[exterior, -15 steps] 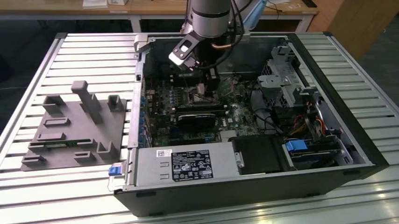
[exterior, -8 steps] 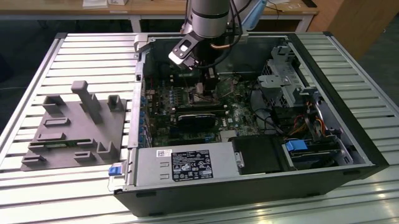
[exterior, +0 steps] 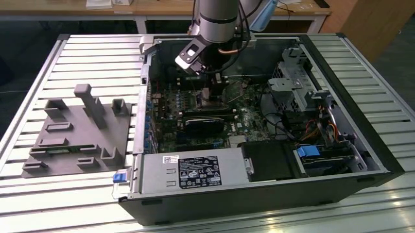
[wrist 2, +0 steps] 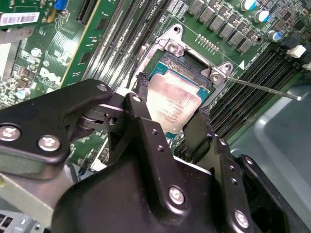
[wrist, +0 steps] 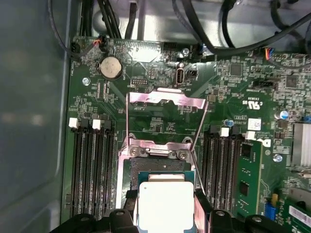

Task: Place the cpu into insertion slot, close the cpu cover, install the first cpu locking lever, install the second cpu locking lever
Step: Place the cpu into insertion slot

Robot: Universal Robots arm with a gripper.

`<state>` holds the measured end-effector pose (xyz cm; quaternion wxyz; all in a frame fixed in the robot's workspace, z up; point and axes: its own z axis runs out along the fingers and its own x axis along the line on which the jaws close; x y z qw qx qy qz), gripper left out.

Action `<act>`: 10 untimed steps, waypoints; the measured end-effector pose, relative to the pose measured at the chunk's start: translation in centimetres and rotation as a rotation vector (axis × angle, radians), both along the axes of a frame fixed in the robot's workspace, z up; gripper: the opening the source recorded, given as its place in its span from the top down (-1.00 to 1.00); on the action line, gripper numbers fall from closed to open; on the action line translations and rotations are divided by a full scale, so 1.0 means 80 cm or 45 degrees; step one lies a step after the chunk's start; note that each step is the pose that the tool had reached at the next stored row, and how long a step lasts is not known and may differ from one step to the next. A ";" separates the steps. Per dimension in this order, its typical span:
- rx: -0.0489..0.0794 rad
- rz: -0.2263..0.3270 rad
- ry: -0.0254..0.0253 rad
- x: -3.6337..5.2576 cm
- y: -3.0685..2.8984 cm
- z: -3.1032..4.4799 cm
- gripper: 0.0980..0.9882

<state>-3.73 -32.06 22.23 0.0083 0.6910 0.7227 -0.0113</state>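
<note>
First wrist view: silvery square cpu [wrist: 166,204]

Exterior view: even overhead room light. The slatted table [exterior: 58,204] glares pale along its near edge, and the interior of the computer case [exterior: 259,208] lies in shade. In the first wrist view the cpu [wrist 2: 172,104] [wrist: 166,204] flares near white. In the first wrist view the cpu cover [wrist: 165,98] carries a pinkish sheen.

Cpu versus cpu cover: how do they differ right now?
The cpu is a solid silvery plate; the cpu cover is a frame with the board showing through its window. The cpu is held by the gripper at the insertion slot; the cpu cover lies swung back, untouched. Both are silvery metal.
</note>
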 end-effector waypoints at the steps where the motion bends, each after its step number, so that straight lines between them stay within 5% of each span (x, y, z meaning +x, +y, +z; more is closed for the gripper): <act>1: 0.000 0.000 0.0016 0.000 0.0002 -0.0013 0.01; 10: 0.000 -0.001 0.0109 0.001 0.0004 -0.0133 0.01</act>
